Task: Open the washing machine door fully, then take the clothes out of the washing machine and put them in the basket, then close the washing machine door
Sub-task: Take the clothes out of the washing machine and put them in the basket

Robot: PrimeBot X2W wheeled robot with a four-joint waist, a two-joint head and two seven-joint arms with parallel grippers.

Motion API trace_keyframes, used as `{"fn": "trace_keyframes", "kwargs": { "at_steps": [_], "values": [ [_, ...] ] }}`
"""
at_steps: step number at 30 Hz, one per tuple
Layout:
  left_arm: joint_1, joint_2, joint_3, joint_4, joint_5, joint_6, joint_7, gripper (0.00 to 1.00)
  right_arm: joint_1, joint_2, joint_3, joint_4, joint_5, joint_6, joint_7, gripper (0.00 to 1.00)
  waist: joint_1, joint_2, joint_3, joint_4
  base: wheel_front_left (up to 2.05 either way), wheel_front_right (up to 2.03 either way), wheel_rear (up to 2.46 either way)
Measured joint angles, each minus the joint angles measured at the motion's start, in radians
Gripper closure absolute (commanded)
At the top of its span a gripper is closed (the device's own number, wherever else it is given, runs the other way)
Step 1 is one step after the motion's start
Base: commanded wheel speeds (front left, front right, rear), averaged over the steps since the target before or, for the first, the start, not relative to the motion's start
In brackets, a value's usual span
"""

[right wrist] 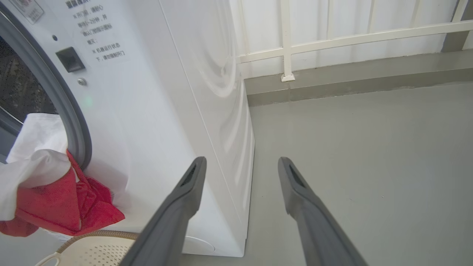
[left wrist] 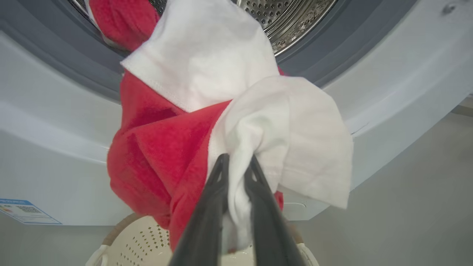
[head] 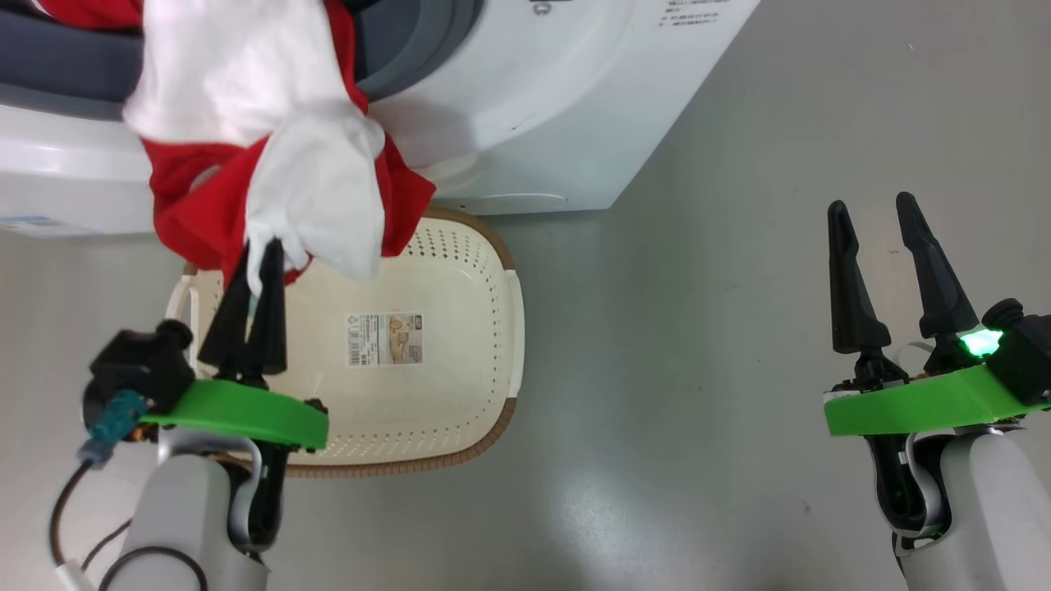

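Two grippers, one loaded: clothes [head: 246, 123] hanging out of the washing machine [head: 534, 98]

Standing beside the machine, I see the left gripper [head: 261, 246] with its two dark fingers pinched together on a fold of white cloth at the bundle's lower end; the red and white fabric trails from there up over the grey rubber ring [left wrist: 55, 66] and into the steel drum [left wrist: 288, 18]; whether it is one garment or several bunched together, I can't quite tell. The bundle's lower part hangs against the machine's white front, above the far rim of the basket [head: 493, 246]; the basket sits on the grey floor [head: 698, 369] right against the machine, a paper label [head: 384, 338] showing on its bottom. The right gripper [head: 871, 202] is well off to the side, above bare floor, fingers spread wide apart with nothing between them.
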Motion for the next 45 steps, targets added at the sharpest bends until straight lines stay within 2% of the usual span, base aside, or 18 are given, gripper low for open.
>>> {"fn": "trace_keyframes", "kwargs": {
  "at_steps": [15, 28, 37, 45],
  "values": [
    [-0.068, 0.035, -0.092, 0.249, -0.030, 0.000, 0.001, 1.00, -0.021, 0.000, 0.012, -0.002, 0.010, 0.000, 0.000, 0.00, 0.0000, 0.0000, 0.040, -0.020, 0.00, 0.00, 0.00],
    [-0.132, 0.056, -0.132, 0.407, -0.052, 0.000, 0.001, 1.00, -0.024, 0.000, 0.018, -0.009, 0.010, 0.000, 0.000, 0.00, 0.0000, 0.0000, 0.076, -0.032, 0.00, 0.00, 0.00],
    [-0.214, 0.065, -0.179, 0.538, -0.090, 0.000, 0.001, 1.00, -0.058, 0.000, 0.020, -0.022, 0.010, 0.000, 0.000, 0.00, 0.0000, 0.0000, 0.132, -0.036, 0.00, 0.00, 0.00],
    [-0.274, 0.072, -0.216, 0.603, -0.125, 0.000, 0.001, 1.00, -0.060, 0.000, 0.017, -0.026, 0.010, 0.000, 0.000, 0.00, 0.0000, 0.0000, 0.179, -0.037, 0.00, 0.00, 0.00]
  ]
}}
